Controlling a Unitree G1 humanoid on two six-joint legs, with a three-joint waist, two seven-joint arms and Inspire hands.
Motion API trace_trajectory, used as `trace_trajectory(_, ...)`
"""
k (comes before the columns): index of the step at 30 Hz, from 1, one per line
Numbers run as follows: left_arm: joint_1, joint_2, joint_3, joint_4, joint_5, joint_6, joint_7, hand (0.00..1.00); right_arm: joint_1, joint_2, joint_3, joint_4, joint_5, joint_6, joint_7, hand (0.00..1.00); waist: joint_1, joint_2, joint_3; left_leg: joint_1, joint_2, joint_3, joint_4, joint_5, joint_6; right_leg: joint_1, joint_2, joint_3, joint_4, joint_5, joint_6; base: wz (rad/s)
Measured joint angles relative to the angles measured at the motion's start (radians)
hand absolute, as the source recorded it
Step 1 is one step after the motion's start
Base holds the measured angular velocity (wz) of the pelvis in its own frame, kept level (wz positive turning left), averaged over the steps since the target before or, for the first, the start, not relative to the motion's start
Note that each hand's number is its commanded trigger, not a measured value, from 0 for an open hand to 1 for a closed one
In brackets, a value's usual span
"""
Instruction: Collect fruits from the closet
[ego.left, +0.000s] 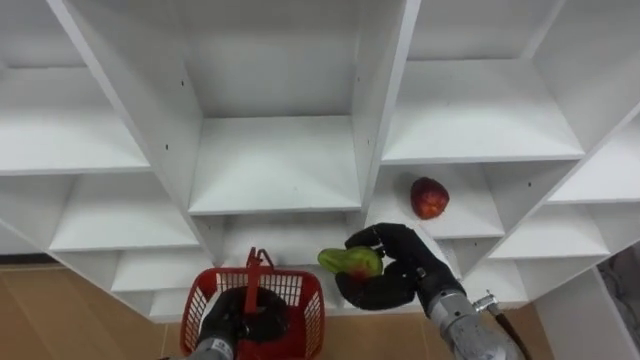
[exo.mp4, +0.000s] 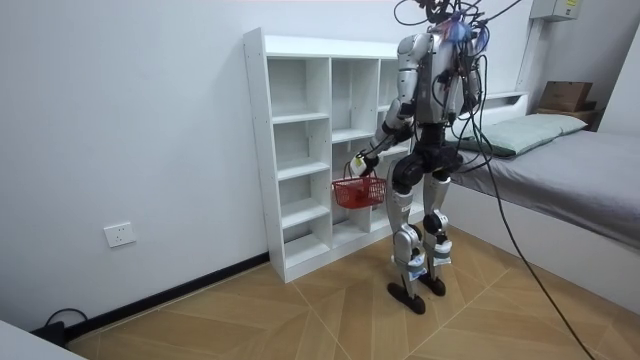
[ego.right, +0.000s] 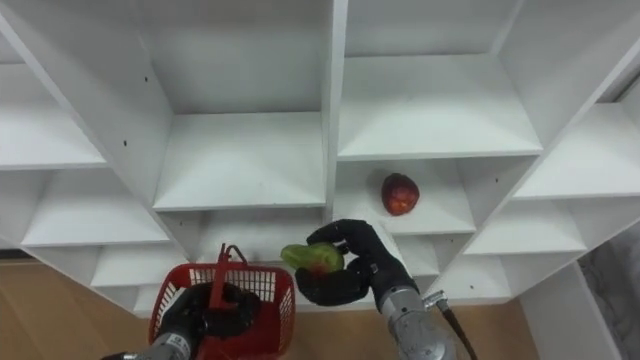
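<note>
A green fruit (ego.left: 350, 261), possibly a mango, is held in the right hand (ego.left: 398, 285). It is enclosed by the curled fingers (ego.left: 385, 238) from above and below, with its pointed end left projecting toward the robot's left, in front of the lower shelves. The left hand (ego.left: 232, 322) is closed round the upright handle (ego.left: 254, 268) of a red basket (ego.left: 310, 312), which is held just beside and below that fruit. A red fruit (ego.left: 429, 197) is seen lying on a shelf of the white closet (ego.left: 275, 165), in the compartment right of the divider, above the right hand and apart from it. Two fruits and one basket are counted. In the room view the robot is seen standing upright before the closet.
</note>
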Motion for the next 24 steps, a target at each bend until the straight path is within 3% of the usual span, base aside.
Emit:
trace_trajectory(18,-0.018,-0.003,-0.001,0.001,-0.001,0.000,-0.006,1.00,-0.064,0.003,0.042,0.182,-0.080,0.002,-0.011,1.00,0.007,0.007,0.0047,-0.064,0.000,-0.003,0.014,0.000,0.000,-0.055,-0.001,-0.003,0.002,0.000,0.000,0.00)
trace_trajectory(24,-0.026,0.001,-0.028,0.001,0.006,-0.001,-0.007,1.00,-0.102,-0.001,0.061,0.184,-0.132,0.001,-0.012,1.00,0.008,0.019,0.0122,-0.076,0.000,-0.008,0.017,0.000,0.000,-0.064,-0.003,-0.017,0.002,0.000,0.000,0.02)
